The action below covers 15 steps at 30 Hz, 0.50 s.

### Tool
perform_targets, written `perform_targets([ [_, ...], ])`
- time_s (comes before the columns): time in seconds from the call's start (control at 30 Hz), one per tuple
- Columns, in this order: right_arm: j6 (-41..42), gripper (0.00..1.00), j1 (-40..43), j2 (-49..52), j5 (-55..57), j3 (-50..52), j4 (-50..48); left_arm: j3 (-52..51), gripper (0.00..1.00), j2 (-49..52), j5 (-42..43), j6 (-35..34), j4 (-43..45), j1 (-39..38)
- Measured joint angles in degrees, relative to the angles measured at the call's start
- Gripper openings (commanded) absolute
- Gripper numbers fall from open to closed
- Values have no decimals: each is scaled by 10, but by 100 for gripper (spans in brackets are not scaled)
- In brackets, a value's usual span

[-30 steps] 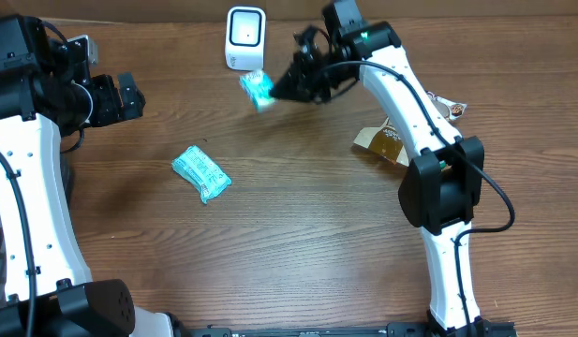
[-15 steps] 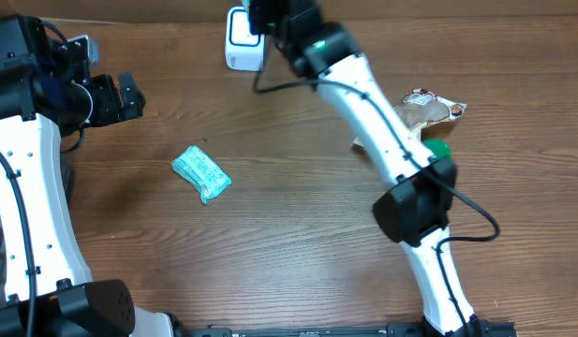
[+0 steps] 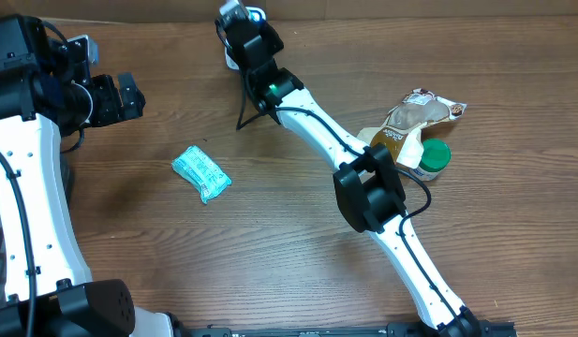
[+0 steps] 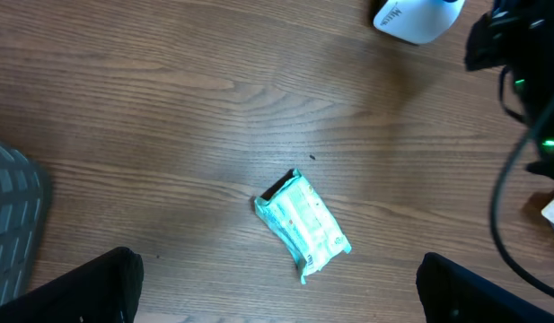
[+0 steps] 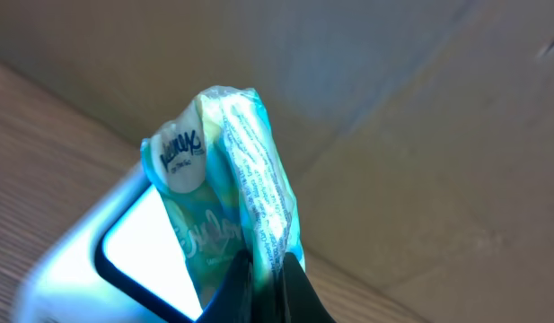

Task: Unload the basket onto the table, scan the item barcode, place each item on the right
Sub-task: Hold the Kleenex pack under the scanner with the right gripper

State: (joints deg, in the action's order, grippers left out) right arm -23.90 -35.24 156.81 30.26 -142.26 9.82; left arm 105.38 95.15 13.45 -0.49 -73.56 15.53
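Right arm's been swinging left, off the snack bag (image 3: 415, 110) side vs a sec ago, and the right gripper (image 3: 240, 22) is now hovering over the scanner (image 4: 411, 16) at the table's far edge. It's clamping shut on a teal tissue pack (image 5: 224, 170), long axis sticking straight out from the fingers, with the scanner window (image 5: 142, 244) sitting just behind it, to its left in wrist cam. I'm not seeing any barcode, so can't tell which face is pointing at the window; overhead, the arm's hiding the pack. Left gripper (image 4: 277, 292) is idling wide open, empty, well apart, looking down on a 2nd pack (image 4: 303, 224).
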Motion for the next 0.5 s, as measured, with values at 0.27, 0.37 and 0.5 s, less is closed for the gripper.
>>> perform_targets([
  [0.27,-30,4,10,7,16,2,-7,0,100,0,0,0,0,0],
  [0.37,-33,4,10,7,17,2,-7,0,100,0,0,0,0,0],
  [0.5,-34,4,9,7,17,2,-1,0,100,0,0,0,0,0],
])
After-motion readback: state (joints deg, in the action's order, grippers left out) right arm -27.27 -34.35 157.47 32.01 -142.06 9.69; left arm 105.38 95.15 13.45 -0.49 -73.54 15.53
